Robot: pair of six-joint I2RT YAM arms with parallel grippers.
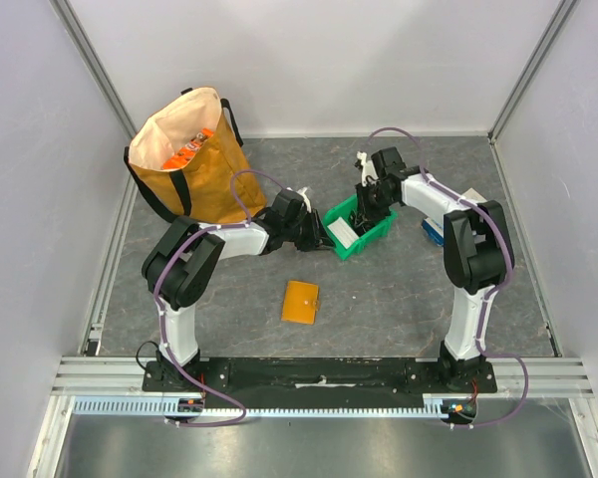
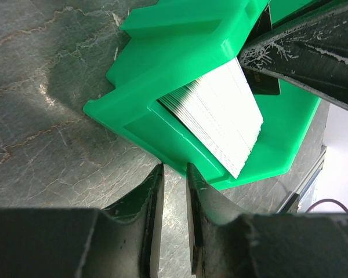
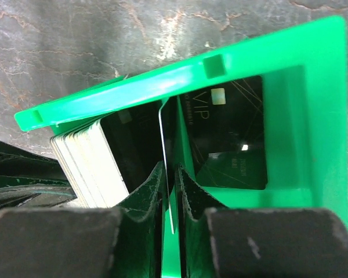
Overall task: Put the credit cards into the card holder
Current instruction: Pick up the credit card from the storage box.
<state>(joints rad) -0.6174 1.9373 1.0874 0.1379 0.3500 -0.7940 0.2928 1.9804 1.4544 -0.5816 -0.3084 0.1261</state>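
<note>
Right hand (image 3: 173,174) pinched one thin stiff card (image 3: 164,145) edge-on inside green plastic bin (image 1: 377,236) | left hand (image 2: 173,174) nearly closed, empty | flat orange wallet (image 1: 300,302) on bench | cards light, slippery; grip by edges.

Glossy green plastic bin (image 3: 313,127), shiny black card (image 3: 232,139), matt marbled table (image 2: 40,87), cloth tote (image 1: 184,159).
</note>
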